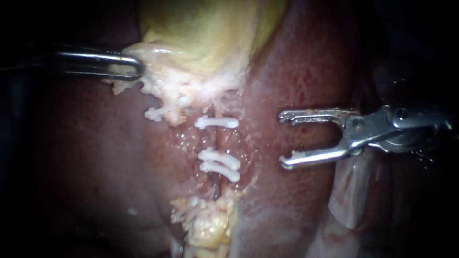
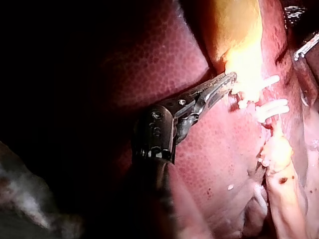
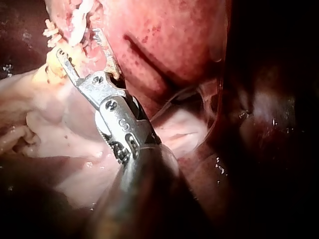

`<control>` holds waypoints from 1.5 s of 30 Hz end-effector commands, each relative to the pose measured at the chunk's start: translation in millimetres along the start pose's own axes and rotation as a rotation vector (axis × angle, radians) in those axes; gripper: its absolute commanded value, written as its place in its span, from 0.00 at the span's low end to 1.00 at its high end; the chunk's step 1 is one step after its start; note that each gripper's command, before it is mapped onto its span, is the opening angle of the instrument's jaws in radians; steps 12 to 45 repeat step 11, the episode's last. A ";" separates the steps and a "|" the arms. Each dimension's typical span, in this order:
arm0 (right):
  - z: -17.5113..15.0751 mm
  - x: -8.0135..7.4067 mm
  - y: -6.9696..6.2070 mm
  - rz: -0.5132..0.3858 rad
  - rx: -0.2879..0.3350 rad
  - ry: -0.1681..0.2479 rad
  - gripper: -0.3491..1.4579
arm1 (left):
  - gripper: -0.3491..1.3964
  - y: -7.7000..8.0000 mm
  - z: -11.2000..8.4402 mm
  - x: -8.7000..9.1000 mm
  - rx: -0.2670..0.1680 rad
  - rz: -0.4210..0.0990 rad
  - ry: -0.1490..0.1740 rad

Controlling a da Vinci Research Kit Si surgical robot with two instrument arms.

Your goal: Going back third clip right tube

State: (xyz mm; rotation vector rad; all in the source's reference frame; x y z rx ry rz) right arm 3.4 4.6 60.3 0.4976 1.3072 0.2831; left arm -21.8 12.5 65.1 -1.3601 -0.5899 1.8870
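the dark red liver (image 1: 86, 157) is the bed under the other tissue. on it lies the yellow gallbladder (image 1: 205, 33), its pale frayed edge toward the middle. from there a thin dark tube (image 1: 216, 184) runs down a groove in the liver, crossed by three white clips (image 1: 219, 159), to a lump of yellowish fat (image 1: 210, 224).

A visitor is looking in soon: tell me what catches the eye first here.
The white clips across the tube at the centre stand out first. To their right the right instrument hangs with jaws wide open and empty. At upper left the left instrument grips pale tissue at the edge of the gallbladder.
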 end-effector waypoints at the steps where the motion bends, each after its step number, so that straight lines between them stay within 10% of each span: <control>1: 0.0 0.0 0.0 0.000 0.000 0.000 0.47 | 0.00 0.0 0.2 -0.1 -0.003 0.000 -0.002; 45: 0.1 0.1 -0.3 0.000 0.000 0.000 0.47 | 0.00 -0.1 0.5 -0.2 -0.002 0.001 -0.002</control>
